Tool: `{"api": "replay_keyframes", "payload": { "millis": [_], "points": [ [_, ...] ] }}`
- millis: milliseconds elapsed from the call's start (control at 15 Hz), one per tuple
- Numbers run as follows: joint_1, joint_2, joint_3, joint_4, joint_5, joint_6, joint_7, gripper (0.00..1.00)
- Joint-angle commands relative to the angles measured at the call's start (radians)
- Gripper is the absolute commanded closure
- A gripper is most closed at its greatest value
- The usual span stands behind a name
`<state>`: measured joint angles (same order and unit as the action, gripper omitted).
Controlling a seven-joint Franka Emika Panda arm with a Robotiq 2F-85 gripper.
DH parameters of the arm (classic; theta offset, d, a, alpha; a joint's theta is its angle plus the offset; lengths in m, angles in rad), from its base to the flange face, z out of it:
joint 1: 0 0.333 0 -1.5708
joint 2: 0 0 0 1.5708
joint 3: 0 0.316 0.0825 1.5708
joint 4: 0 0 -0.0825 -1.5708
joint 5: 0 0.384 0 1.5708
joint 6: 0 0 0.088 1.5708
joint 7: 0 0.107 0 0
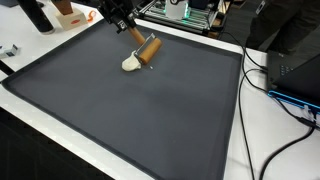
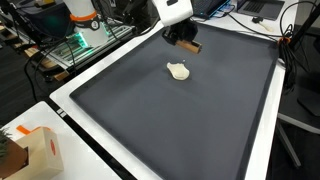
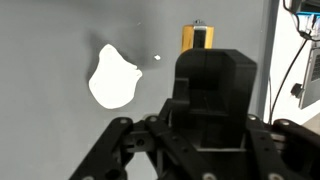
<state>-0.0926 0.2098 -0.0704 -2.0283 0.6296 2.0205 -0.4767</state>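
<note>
My gripper (image 1: pixel 133 35) hangs over the far part of a dark grey mat (image 1: pixel 140 120), and shows in both exterior views (image 2: pixel 183 40). Its fingers look shut on a brown cylinder-shaped object (image 1: pixel 149 47), which slants down towards the mat (image 2: pixel 170 120). The same object appears in an exterior view (image 2: pixel 192 46). In the wrist view the black fingers (image 3: pixel 212 58) fill the middle, and an orange-yellow tip of the object (image 3: pixel 197 37) pokes out beyond them. A small cream-white lump (image 1: pixel 131 64) lies on the mat just beside the object's lower end; it also shows in an exterior view (image 2: pixel 179 71) and in the wrist view (image 3: pixel 112 78).
The mat lies on a white table (image 1: pixel 235 150). Cables (image 1: pixel 290 95) and dark equipment sit beside it. A rack of electronics (image 1: pixel 185 12) stands behind the gripper. A cardboard box (image 2: pixel 35 150) stands by a mat corner. An orange and white item (image 1: pixel 68 14) sits at the back.
</note>
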Motion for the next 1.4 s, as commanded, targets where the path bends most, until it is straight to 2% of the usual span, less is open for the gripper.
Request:
{"api": "replay_keyframes", "payload": {
  "millis": [0, 733, 1333],
  "points": [
    [-0.022, 0.009, 0.018, 0.006, 0.028, -0.009, 0.022, 0.76],
    [-0.014, 0.022, 0.027, 0.015, 0.008, -0.016, 0.139, 0.76],
    [-0.003, -0.003, 0.020, 0.019, -0.031, -0.009, 0.293, 0.76]
  ]
}}
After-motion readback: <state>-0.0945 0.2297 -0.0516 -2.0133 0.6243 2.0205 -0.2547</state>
